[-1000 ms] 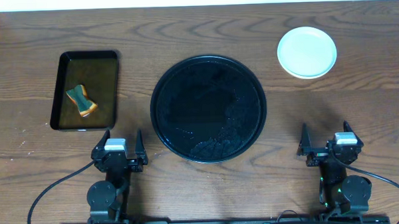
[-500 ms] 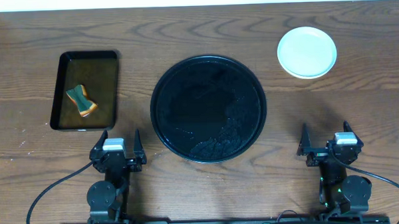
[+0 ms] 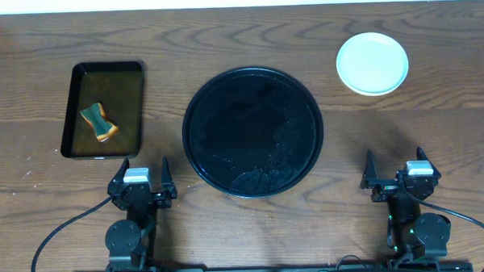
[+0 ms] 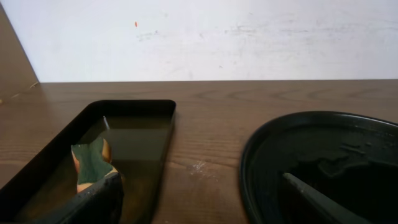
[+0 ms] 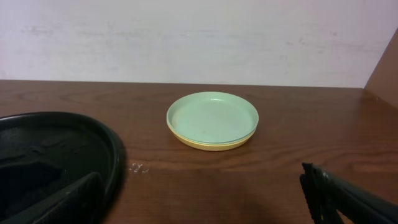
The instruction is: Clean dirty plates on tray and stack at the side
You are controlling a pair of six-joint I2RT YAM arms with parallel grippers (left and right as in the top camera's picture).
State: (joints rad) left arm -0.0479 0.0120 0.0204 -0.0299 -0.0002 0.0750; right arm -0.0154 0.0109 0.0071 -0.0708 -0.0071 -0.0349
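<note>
Overhead, the plates [image 3: 372, 63] sit stacked flat and face up at the far right of the table [image 3: 435, 121], well apart from the tray [image 3: 252, 132]. From the right wrist a mint plate tops a yellow one; I cannot count more. One round black tray lies centre, wet-streaked. One rectangular tray [image 3: 71, 110], long axis running away from the robot, holds one sponge [image 3: 99, 122]. The left gripper [image 3: 146, 164] and right gripper [image 3: 395, 157] gape wide, both empty.

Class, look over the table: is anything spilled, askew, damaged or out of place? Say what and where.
Nothing is seriously wrong. The plates sit in a neat stack at the right, and the sponge lies in the rectangular tray. Only the round tray looks odd: a wet, beaded film covers its near-right part.
</note>
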